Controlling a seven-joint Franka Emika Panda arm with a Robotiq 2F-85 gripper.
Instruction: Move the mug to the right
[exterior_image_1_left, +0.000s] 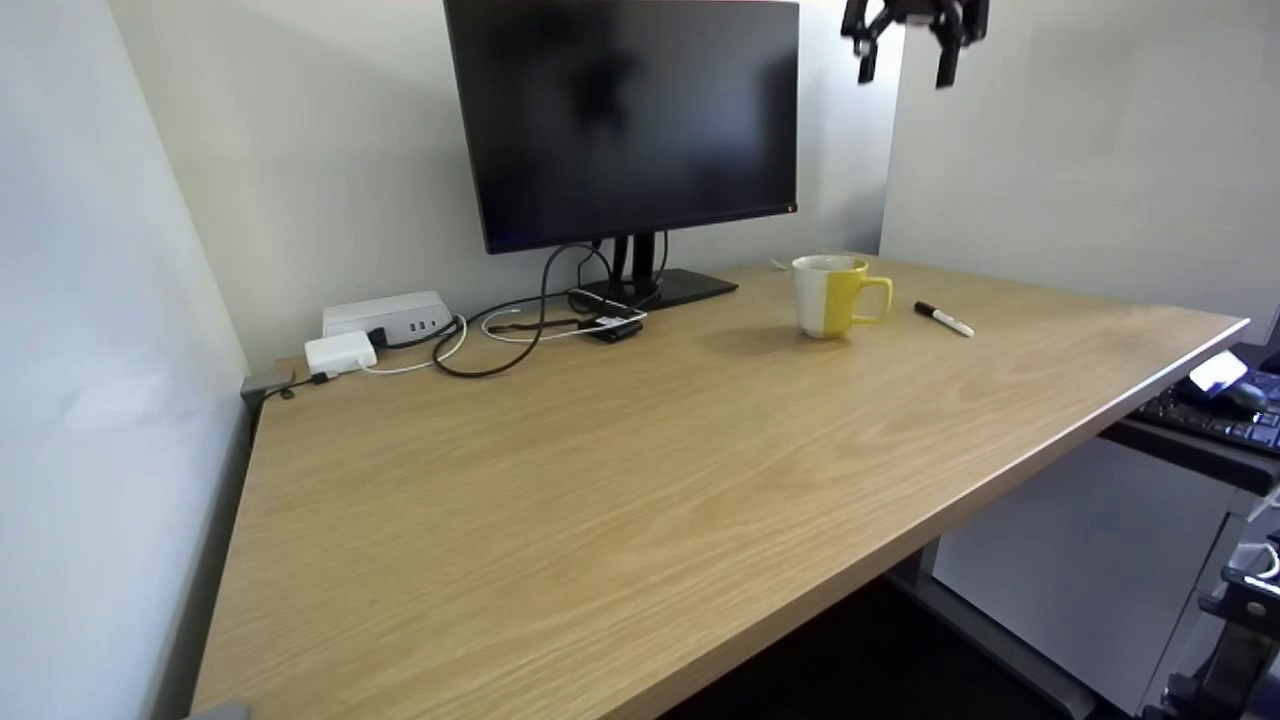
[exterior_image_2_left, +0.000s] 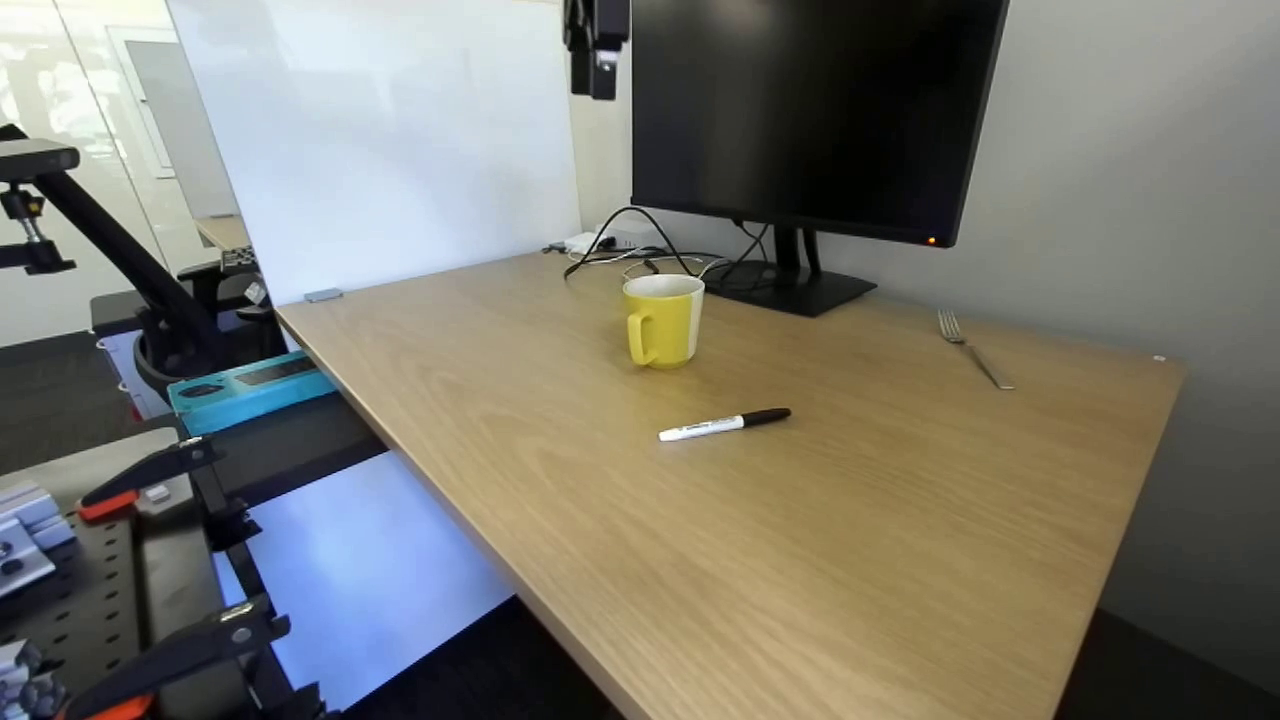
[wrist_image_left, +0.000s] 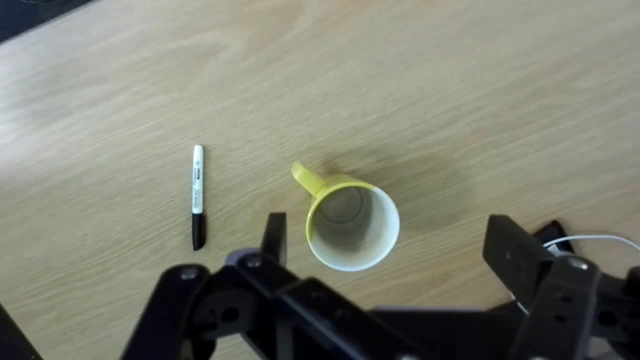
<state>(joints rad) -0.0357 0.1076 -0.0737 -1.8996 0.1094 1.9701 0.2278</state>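
The mug (exterior_image_1_left: 824, 300) is part white and part yellow, with a yellow handle. It stands upright on the wooden desk in both exterior views (exterior_image_2_left: 668, 325). In the wrist view I look down into the mug (wrist_image_left: 352, 230); its handle points up and left. My gripper (exterior_image_1_left: 906, 76) is open and empty, high above the desk. It also shows at the top of an exterior view (exterior_image_2_left: 594, 82). In the wrist view the fingers (wrist_image_left: 388, 222) are wide apart, with the mug seen below and between them, nearer the left finger. Nothing touches the mug.
A black and white marker (exterior_image_2_left: 725, 425) lies near the mug on its handle side. A large monitor (exterior_image_1_left: 640, 120) stands behind on a black base. Cables and white boxes (exterior_image_1_left: 390, 318) lie beside it. A fork (exterior_image_2_left: 972, 348) lies near the back wall.
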